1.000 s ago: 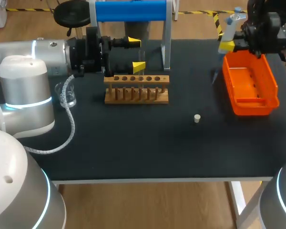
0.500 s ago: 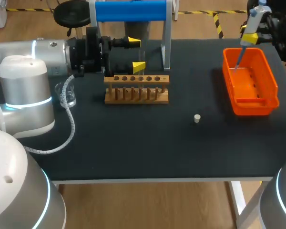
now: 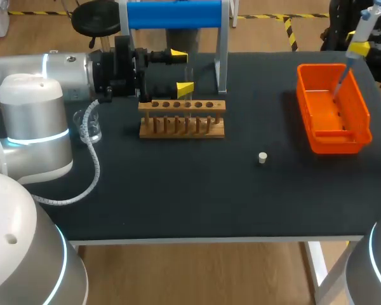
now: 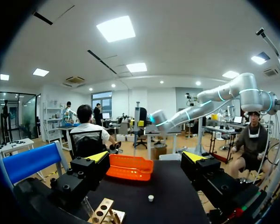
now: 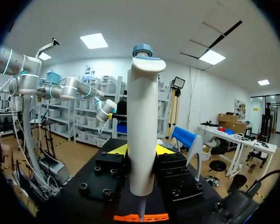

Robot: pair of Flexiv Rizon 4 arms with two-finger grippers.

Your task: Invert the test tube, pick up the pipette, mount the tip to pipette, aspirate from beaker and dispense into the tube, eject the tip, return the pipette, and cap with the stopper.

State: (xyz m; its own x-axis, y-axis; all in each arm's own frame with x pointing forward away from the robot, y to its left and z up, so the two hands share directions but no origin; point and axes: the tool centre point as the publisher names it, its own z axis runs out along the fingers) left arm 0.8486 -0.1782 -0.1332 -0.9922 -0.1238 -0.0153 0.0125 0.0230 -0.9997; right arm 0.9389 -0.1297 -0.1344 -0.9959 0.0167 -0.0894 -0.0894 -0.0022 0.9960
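Observation:
My right gripper (image 3: 359, 47) is shut on the white pipette (image 3: 362, 28) at the table's far right. It holds the pipette upright above the orange bin (image 3: 317, 136), with the mounted tip (image 3: 340, 81) slanting down over the bin's right wall. In the right wrist view the pipette (image 5: 142, 126) stands clamped between the yellow fingers (image 5: 117, 149). My left gripper (image 3: 183, 72) hangs open and empty just behind the wooden tube rack (image 3: 182, 119). The small white stopper (image 3: 262, 157) lies on the mat, and shows ahead of the left gripper (image 4: 146, 158) as stopper (image 4: 150, 198).
A glass beaker (image 3: 89, 127) stands left of the rack beside my left arm. The blue pipette stand (image 3: 174, 14) with its grey post (image 3: 222, 60) rises at the back behind the rack. The left wrist view shows the orange bin (image 4: 129, 167) far ahead.
My right arm has carried the pipette to the right, from beyond the bin's far-left corner to above its right side. The left arm has stayed still.

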